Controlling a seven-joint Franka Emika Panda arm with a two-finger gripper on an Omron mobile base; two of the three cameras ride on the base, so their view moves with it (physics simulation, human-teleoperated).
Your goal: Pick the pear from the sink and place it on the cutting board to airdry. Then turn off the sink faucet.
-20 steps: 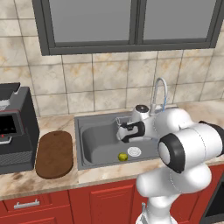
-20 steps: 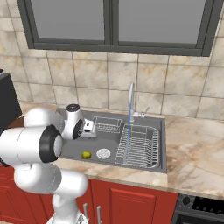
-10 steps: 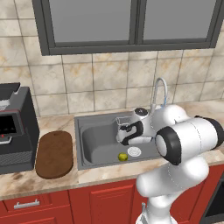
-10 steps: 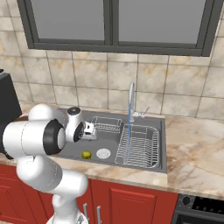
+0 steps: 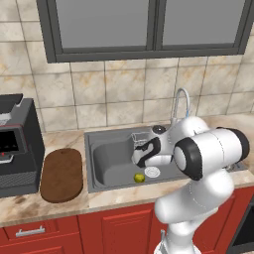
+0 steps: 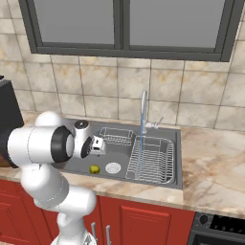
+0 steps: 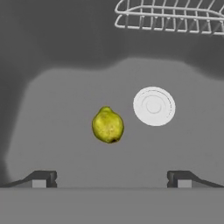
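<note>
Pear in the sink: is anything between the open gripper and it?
Nothing visible. The small yellow-green pear lies alone on the dark grey sink floor, beside the round white drain disc, with the gripper open above it.

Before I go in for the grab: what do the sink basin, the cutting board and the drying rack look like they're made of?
The sink looks like dull grey metal, matte and evenly shaded, though a rendered composite can't be ruled out. The cutting board appears to be dark brown wood with a satin finish; grain is too faint to confirm. The drying rack reads as thin, pale metal wire in a grid.
</note>
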